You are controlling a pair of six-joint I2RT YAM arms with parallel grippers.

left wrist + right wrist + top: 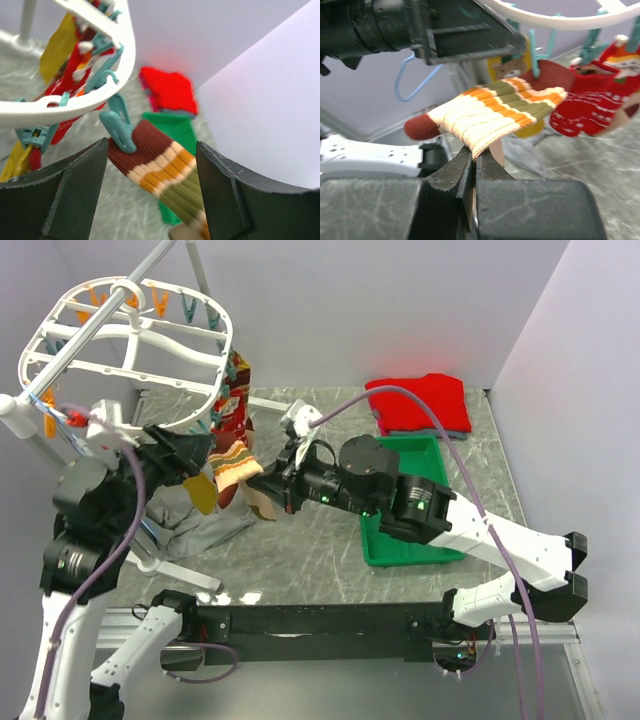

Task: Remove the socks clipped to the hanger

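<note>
The soft, light striped sock (160,170) is held under the hanger (75,102) by a teal clip (119,127), and is probably best taken near it. Its edge is pinched by the right gripper (474,162); the left gripper (151,150) is spread around the clip.

- We find the top view bright and even, seemingly lit from above. The table (330,540) carries only soft shadows under the arms and a few spots of harsh glare.
- In the left wrist view, the striped sock (165,175) and teal clip (119,131) look fairly crisp. The red garment (170,92) and green tray (175,127) behind them blur, and we note a red glow on the wall above the garment.
- The left gripper (151,145) sits dark along the bottom edge.
- In the right wrist view, we see the sock's ribbing sharp, the right gripper (474,155) soft and shadowed, and the hanger (560,20) rim glaring white.
</note>
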